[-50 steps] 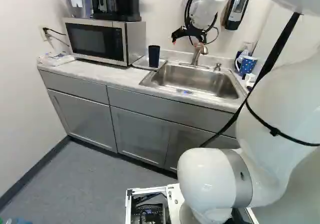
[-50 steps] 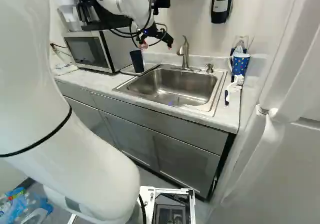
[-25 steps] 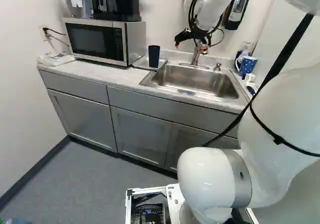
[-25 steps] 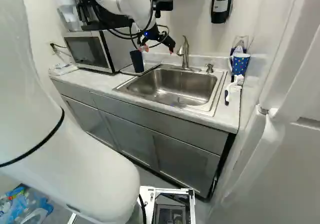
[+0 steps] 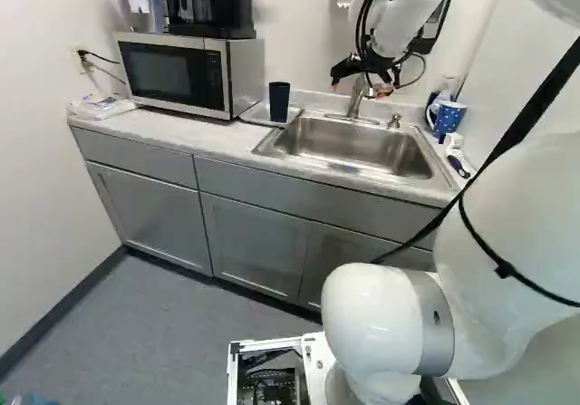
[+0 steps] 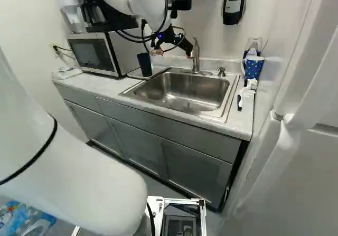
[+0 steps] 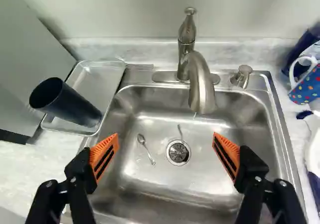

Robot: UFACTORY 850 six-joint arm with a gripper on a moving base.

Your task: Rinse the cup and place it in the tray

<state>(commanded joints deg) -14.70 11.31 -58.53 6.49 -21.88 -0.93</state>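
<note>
The dark cup (image 5: 279, 102) stands upright in the clear tray (image 5: 256, 113) beside the sink. Above the counter, near the faucet, my gripper (image 5: 361, 88) hangs off to the right of the cup. Seen from the wrist, the gripper (image 7: 166, 154) is wide open over the sink basin (image 7: 150, 184), nothing between its orange pads. Off to one side, beyond one finger, are the cup (image 7: 65, 102) and the tray (image 7: 97, 83). The faucet (image 7: 200, 86) arches over the basin ahead of the fingers. The cup's inside looks dark.
Two spoons, one being a small spoon (image 7: 145, 148), lie in the basin near the drain (image 7: 178, 153). A microwave (image 5: 177, 72) flanks the tray. Across the sink stand a dotted blue mug (image 6: 254, 67) and a white brush (image 6: 245, 94). A soap dispenser (image 6: 234, 1) hangs on the wall.
My arm has swung to the right in both base views, carrying the open gripper farther from the cup. Cup and tray have stayed in place.
</note>
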